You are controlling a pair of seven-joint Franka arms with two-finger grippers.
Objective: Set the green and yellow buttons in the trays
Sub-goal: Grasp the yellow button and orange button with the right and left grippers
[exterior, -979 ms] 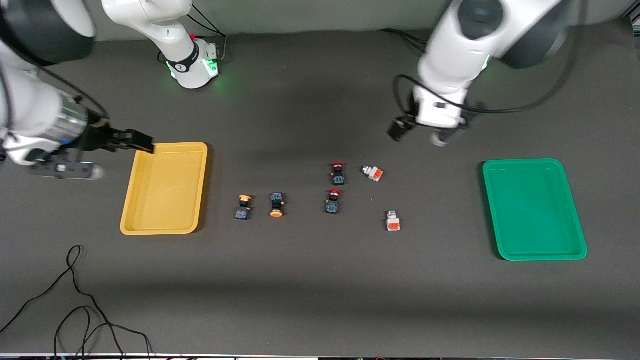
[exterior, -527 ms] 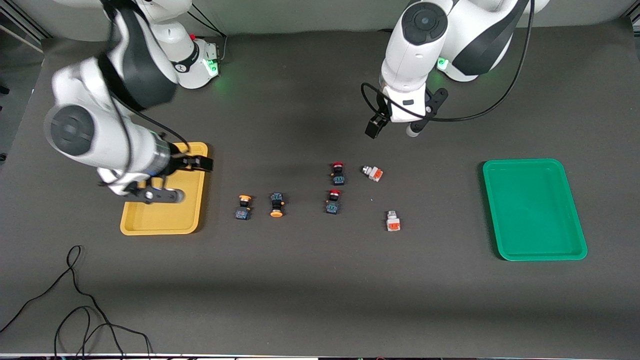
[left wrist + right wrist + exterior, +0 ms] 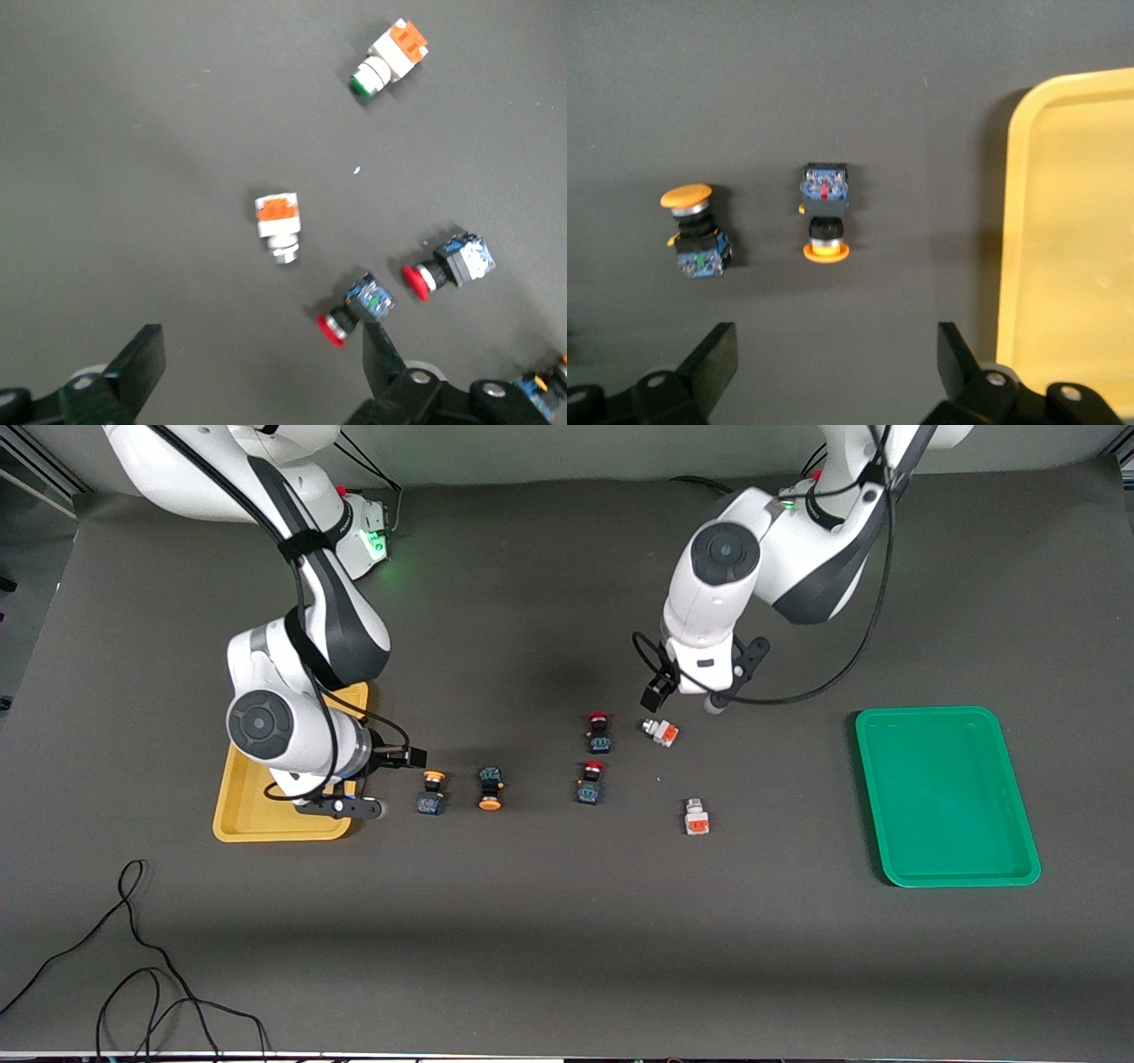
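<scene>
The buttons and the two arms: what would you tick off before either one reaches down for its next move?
1. Left gripper open, holding nothing: ok.
2. Right gripper open, holding nothing: ok.
3. Left gripper over the white-grey button farther from the front camera: ok, high above it.
4. Right gripper by the orange-capped button nearest the yellow tray: ok.
5. Green tray and yellow tray free to take buttons: ok.
6. Red-capped buttons apart from the targets: ok, though one lies beside the white-grey button.
</scene>
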